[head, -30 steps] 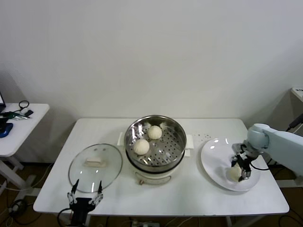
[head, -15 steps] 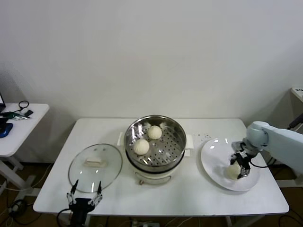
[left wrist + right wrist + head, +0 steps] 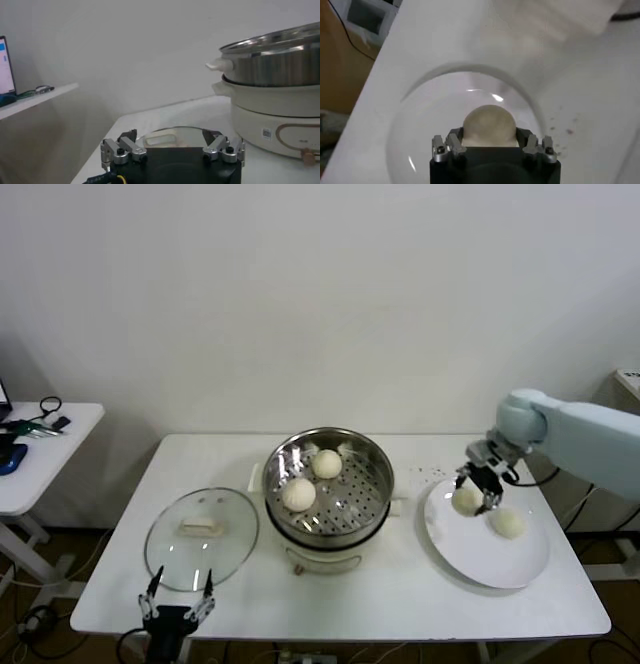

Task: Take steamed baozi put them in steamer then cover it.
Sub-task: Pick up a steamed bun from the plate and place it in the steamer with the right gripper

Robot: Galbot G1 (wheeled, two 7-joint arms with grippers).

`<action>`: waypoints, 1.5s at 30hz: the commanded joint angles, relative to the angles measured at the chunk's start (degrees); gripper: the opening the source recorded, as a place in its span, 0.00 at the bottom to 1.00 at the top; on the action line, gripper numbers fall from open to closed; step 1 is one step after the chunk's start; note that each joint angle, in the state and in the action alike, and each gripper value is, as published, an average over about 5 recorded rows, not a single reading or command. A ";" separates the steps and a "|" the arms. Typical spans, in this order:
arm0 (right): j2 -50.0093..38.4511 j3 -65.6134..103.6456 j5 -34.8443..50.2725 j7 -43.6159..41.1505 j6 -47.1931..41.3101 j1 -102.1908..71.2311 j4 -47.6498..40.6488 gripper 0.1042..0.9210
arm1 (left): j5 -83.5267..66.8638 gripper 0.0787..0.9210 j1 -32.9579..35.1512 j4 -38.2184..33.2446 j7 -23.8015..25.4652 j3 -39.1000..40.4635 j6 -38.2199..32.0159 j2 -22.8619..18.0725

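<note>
At the table's near edge, the left gripper (image 3: 177, 609) is parked with its jaws spread wide and empty, just before the cover (image 3: 202, 536). Four steamed baozi are counted: two in the steamer (image 3: 372, 459), one resting on the white plate (image 3: 460, 549), and one (image 3: 464, 499) clamped between the closed jaws of the right gripper (image 3: 477, 489), raised above the plate's far-left rim.
</note>
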 commanded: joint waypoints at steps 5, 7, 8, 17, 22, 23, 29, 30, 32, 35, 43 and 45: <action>16.46 -2.73 -0.95 -1.05 17.17 16.58 0.34 0.72 | 0.03 0.88 0.91 -0.64 0.22 -0.22 0.21 0.15; 18.43 -1.10 -2.00 -1.19 18.24 16.18 1.74 0.72 | 0.04 0.88 1.05 -0.65 0.28 -0.20 0.16 0.13; 19.26 -0.39 -2.54 -1.31 18.67 15.85 2.40 0.72 | 0.05 0.88 1.08 -0.66 0.29 -0.19 0.14 0.13; 26.57 4.48 -11.80 -1.73 23.42 9.81 7.23 0.73 | 0.27 0.88 1.27 -0.75 0.22 -0.07 0.03 0.02; 28.82 5.47 -14.93 -1.81 24.35 6.21 7.74 0.72 | 0.61 0.88 1.37 -0.56 0.10 0.41 0.04 -0.15; 29.16 5.46 -15.04 -1.86 24.33 5.69 8.03 0.72 | 0.60 0.88 1.38 -0.52 0.03 0.52 0.06 -0.16; 30.59 5.11 -15.40 -2.69 24.18 2.81 10.23 0.73 | 0.21 0.88 1.26 -0.03 -0.31 0.80 0.19 -0.10; 30.72 4.95 -15.50 -2.85 24.14 2.30 10.44 0.73 | 0.12 0.88 1.21 0.07 -0.34 0.82 0.19 -0.10; 30.85 4.56 -15.76 -3.15 24.04 1.45 10.86 0.73 | 0.04 0.88 1.13 0.29 -0.37 0.82 0.13 -0.13; 30.65 3.80 -16.02 -3.46 23.90 0.73 11.39 0.73 | -0.04 0.88 1.13 0.59 -0.40 0.81 0.01 -0.18; 29.65 2.12 -16.05 -3.34 23.66 0.55 13.13 0.73 | -0.41 0.88 1.16 1.22 -0.40 0.91 -0.31 -0.34; 29.62 1.89 -16.11 -3.29 23.62 0.57 13.35 0.73 | -0.68 0.88 1.16 1.28 -0.38 0.90 -0.33 -0.38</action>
